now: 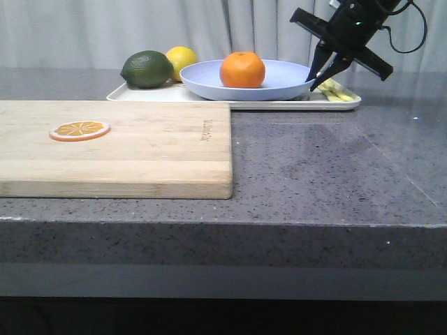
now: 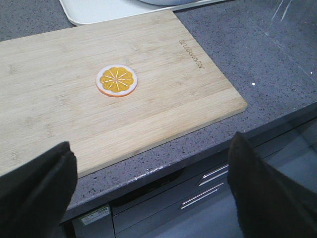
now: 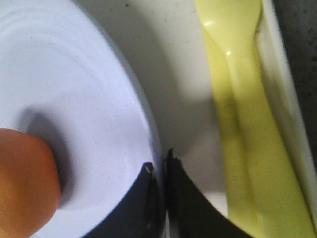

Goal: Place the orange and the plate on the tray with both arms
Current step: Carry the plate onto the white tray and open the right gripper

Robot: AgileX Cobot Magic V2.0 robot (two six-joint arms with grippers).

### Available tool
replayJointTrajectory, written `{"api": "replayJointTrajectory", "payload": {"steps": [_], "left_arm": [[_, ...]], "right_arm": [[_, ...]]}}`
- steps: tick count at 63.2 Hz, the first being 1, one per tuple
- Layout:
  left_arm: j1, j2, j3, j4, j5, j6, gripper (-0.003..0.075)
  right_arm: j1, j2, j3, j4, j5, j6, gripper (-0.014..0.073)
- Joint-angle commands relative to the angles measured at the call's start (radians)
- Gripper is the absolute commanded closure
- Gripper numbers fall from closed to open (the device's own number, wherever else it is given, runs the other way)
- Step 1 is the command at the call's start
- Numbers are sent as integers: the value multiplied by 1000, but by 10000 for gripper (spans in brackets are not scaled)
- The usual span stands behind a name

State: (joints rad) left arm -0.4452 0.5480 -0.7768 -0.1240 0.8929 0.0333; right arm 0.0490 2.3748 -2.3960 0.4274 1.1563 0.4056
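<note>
We see the white tray (image 1: 279,105) at the far side of the grey table (image 1: 335,167), and the pale lavender-blue plate (image 1: 279,77) rests on it. The orange (image 1: 242,69) sits inside the plate, a little left of its middle. Behind the plate's left edge, also on the tray, lie a dark green avocado (image 1: 147,69) and a yellow lemon (image 1: 181,59).

Our right gripper (image 1: 318,82) reaches down from above at the plate's right rim. In the right wrist view its fingers (image 3: 148,208) are clenched on the plate's rim (image 3: 148,129), one finger over the inside of the plate and one outside, with the edge pinched between them. Just beside them on the tray lies a pale yellow utensil (image 3: 237,99), and the orange (image 3: 25,183) shows at the near edge of that view.

Our left gripper (image 2: 148,193) hangs above the near table edge with its fingers (image 2: 34,183) spread wide and grasping nothing. Below it lies the wooden cutting board (image 2: 163,94), which carries a flat orange slice (image 2: 116,80) and lies in front of the tray.
</note>
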Motion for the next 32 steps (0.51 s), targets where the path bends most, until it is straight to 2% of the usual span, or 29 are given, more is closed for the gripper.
{"api": "replayJointTrajectory", "payload": {"steps": [1,18,23,32], "left_arm": [[4,3,-22,-17,-74,1,113],[4,3,-22,-17,-74,1,113],[4,3,-22,-17,-74,1,113],[4,3,-22,-17,-74,1,113]], "right_arm": [[-1,-75,-37,44,-41,-4,619],[-1,-75,-46,41,-52,-4,358],[-1,-78,-61,42,-41,-4,326],[-2,-102,-101,33,-1,-7,322]]}}
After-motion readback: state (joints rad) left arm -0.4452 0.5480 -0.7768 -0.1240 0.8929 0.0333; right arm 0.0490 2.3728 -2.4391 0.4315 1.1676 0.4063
